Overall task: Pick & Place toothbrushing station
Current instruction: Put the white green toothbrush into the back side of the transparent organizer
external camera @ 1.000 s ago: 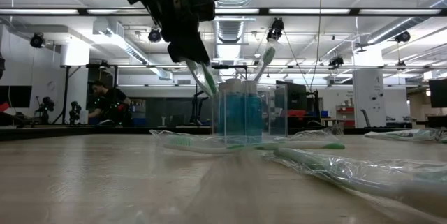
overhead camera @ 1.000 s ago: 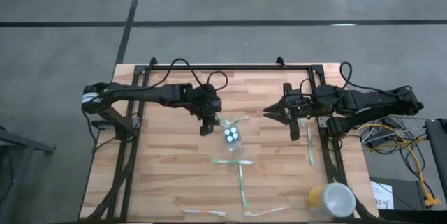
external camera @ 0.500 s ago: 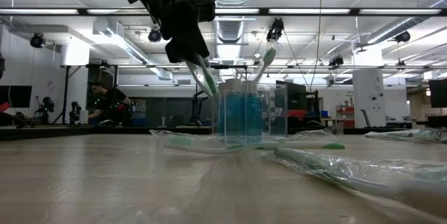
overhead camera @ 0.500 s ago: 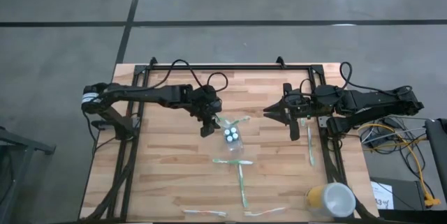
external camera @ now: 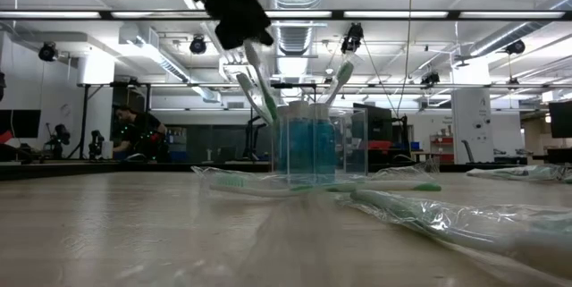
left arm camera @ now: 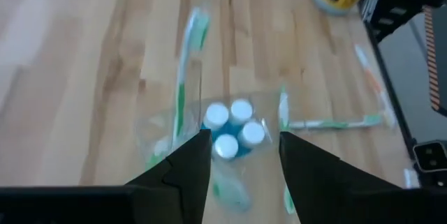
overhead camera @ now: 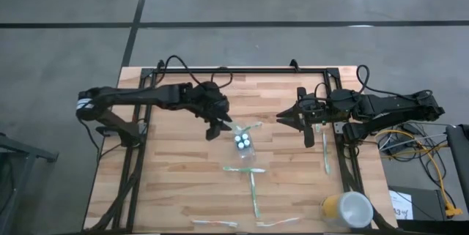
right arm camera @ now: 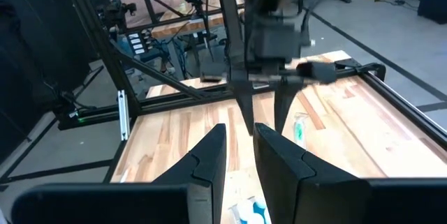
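A small clear cup (overhead camera: 243, 143) stands near the table's middle with white-capped tubes (left arm camera: 234, 128) upright in it. Three white-and-green toothbrushes lean out over its rim, two toward the left (external camera: 259, 99) and one toward the right (external camera: 338, 80). My left gripper (overhead camera: 214, 128) hangs open just left of and above the cup, its fingers (left arm camera: 187, 172) on either side of the cup in the left wrist view and touching nothing. My right gripper (overhead camera: 281, 116) waits to the cup's right, above the table, with a narrow gap between its fingers (right arm camera: 213, 151) and nothing in it.
Wrapped toothbrushes lie on the wood: one right in front of the cup (overhead camera: 244, 169), one nearer (overhead camera: 253, 195), two at the near edge (overhead camera: 216, 223) and one at the right (overhead camera: 325, 154). A yellow cup with a white top (overhead camera: 346, 209) stands at the near right corner.
My left gripper has opened and let go of a left-leaning toothbrush, then risen clear of it. The toothbrush stays leaning in the cup.
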Robot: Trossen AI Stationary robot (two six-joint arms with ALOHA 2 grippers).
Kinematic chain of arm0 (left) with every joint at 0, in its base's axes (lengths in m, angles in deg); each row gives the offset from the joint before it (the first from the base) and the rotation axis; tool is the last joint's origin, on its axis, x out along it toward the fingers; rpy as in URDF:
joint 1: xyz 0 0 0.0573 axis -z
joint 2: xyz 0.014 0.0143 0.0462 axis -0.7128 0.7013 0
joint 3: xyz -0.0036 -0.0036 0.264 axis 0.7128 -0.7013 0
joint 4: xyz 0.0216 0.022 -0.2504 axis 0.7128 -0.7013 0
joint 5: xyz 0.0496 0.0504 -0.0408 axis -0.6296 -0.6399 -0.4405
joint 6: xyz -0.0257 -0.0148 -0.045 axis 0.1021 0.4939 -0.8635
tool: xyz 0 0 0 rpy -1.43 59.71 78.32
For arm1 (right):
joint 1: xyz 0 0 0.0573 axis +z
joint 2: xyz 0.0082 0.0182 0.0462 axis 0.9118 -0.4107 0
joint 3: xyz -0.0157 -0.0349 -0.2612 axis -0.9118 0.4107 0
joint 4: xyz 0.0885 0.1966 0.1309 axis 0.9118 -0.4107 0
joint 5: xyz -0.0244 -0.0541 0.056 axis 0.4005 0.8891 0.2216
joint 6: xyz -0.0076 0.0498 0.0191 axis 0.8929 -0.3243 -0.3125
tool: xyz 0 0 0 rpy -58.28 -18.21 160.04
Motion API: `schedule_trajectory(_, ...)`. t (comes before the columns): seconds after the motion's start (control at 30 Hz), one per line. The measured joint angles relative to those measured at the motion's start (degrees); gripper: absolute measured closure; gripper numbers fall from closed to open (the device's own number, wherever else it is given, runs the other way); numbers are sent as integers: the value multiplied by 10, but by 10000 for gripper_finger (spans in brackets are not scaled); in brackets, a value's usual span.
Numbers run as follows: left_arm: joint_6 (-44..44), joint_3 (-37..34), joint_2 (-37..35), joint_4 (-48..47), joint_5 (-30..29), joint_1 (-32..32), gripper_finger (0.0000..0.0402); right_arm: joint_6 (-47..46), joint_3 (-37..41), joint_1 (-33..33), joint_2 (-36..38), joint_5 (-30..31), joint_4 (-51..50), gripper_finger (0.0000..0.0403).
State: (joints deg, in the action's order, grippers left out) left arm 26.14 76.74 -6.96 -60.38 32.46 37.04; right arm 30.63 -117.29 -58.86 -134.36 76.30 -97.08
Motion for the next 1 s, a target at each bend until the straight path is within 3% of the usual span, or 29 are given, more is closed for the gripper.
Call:
schedule_trajectory(0.5,91,108,-39,0,-1,-2,229,0,0,0,0,0,1,335)
schedule_trajectory(0.63,112,131,-66,1,-29,-2,229,-3,0,0,0,0,14,335)
schedule_trajectory(0.77,137,124,-106,2,-62,-2,229,-3,0,0,4,-1,30,335)
schedule_trajectory(1.0,134,60,-174,-9,-32,-2,229,-3,0,0,34,-6,34,335)
